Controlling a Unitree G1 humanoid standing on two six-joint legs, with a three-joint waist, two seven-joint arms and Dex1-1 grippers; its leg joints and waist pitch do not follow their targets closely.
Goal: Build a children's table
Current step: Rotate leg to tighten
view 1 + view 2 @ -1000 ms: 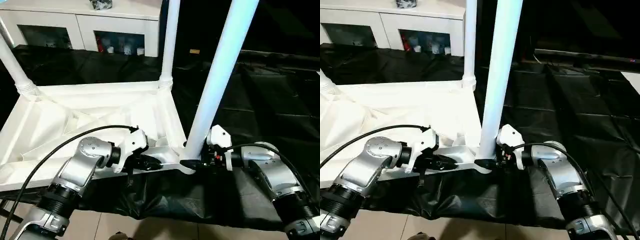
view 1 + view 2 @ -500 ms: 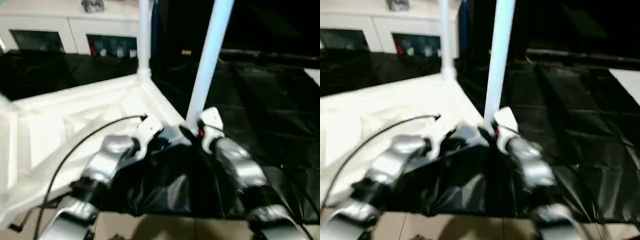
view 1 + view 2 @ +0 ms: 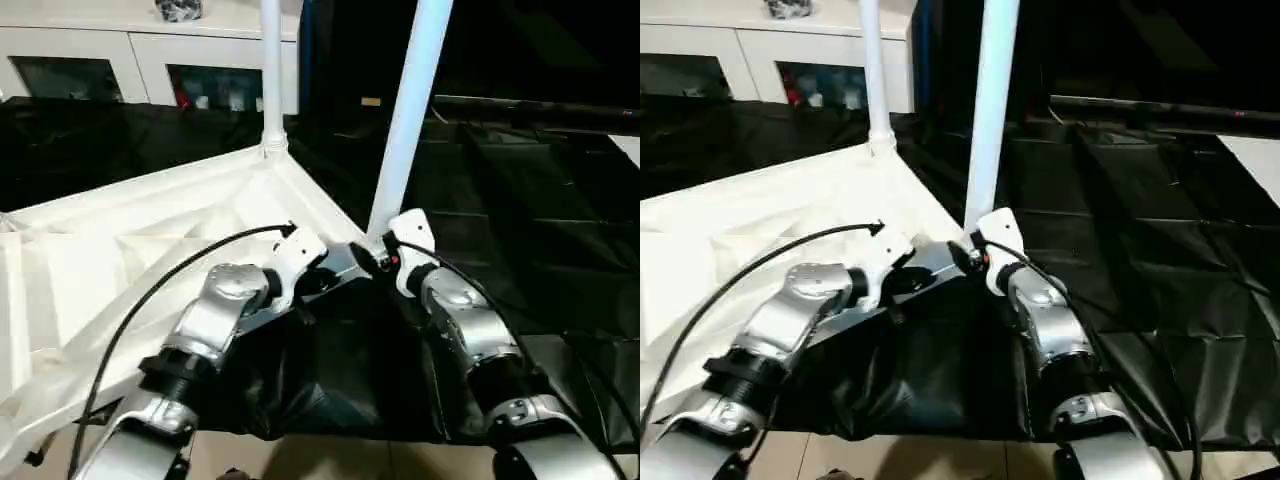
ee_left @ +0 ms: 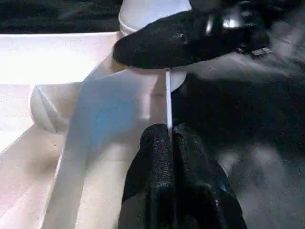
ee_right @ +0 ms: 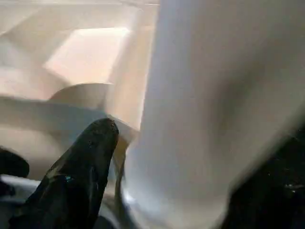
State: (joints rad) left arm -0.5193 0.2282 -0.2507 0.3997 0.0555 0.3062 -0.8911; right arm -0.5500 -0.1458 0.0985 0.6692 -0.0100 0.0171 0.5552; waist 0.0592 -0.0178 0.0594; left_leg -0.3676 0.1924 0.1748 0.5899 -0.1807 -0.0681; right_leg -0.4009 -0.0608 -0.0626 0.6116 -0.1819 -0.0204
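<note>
Seating a leg [image 3: 405,120] into the near corner socket of the upturned table top [image 3: 120,260]. Left gripper [image 4: 170,136] pressed shut on the top's thin rim [image 4: 168,98], just beside that socket. Right gripper [image 5: 157,157] spread around the leg's foot. Next, probably: press the leg fully home, rim held steady.

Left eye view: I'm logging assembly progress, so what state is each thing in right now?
White plastic table top: upside down, ribbed underside up.
Near white tubular leg: upright in near corner socket.
Far white leg: upright in far corner socket.
Left end effector: shut on the top's edge.
Right end effector: at near leg's base.
</note>
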